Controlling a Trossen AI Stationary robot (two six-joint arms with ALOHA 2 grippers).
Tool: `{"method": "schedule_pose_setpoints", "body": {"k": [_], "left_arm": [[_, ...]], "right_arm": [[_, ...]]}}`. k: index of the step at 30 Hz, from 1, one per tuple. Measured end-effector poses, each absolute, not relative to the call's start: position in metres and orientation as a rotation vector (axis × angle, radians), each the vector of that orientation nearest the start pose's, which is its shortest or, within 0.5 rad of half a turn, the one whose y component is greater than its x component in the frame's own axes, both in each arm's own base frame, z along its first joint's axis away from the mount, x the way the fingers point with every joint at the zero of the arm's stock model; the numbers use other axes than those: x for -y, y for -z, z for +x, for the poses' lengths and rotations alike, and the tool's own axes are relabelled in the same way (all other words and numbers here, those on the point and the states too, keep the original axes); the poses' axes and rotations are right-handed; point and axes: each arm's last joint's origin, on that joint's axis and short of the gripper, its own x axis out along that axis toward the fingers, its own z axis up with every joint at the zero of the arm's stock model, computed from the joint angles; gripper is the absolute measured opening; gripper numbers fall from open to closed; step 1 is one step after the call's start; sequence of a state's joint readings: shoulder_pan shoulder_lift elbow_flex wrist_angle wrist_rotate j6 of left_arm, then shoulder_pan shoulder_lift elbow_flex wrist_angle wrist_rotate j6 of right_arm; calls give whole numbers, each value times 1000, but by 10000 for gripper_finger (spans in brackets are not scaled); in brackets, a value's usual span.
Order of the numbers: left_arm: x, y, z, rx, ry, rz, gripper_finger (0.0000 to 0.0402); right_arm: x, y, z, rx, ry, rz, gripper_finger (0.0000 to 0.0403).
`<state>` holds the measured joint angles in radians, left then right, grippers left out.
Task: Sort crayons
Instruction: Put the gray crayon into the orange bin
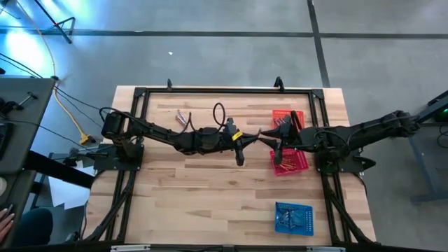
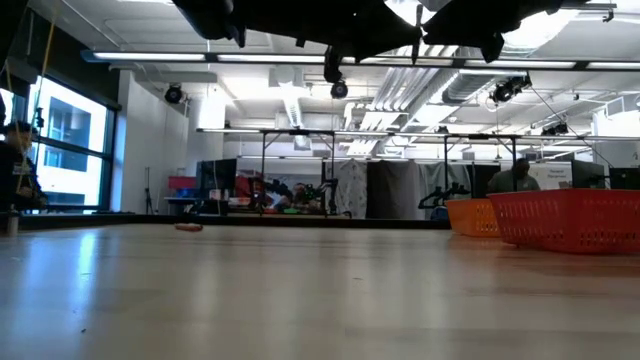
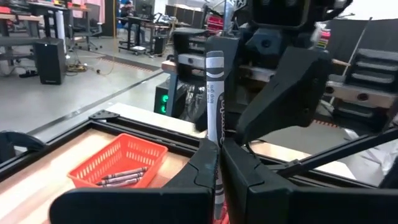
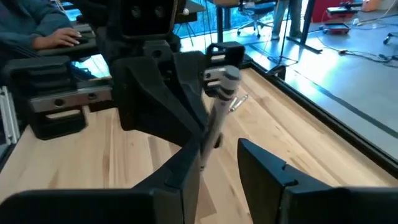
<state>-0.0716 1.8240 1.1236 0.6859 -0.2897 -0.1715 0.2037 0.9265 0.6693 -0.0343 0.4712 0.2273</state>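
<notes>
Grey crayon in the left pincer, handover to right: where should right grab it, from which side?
Take the grey crayon on its free upper half, above the left pincer, which is shut on its lower part. It stands roughly upright, so the open right pincer probably does best coming in level from the side facing it, fingers either side of the shaft, clear of the left fingers.

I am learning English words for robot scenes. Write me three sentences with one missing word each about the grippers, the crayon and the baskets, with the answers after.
1. The left gripper is shut on one upright ____ crayon.
2. The right gripper faces it above the table, with its fingers ____.
3. Apart from the red baskets stands one ____ basket.

Missing words: grey; open; blue
</notes>
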Motion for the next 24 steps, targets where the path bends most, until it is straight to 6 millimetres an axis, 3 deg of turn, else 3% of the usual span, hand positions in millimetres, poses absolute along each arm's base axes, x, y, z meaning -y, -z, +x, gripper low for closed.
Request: {"method": "schedule_pose_setpoints", "body": {"k": [18,21,24], "left_arm": [[25,-245,407,-2,-207,-166,3],[25,-245,407,-2,-208,-166,3],[25,-245,407,-2,-209,-166,3]], "right_arm": [[-22,-288,213,-178,233,121,100],[-22,-288,213,-176,232,123,80],[-22,-288,213,-173,230,124,33]]}}
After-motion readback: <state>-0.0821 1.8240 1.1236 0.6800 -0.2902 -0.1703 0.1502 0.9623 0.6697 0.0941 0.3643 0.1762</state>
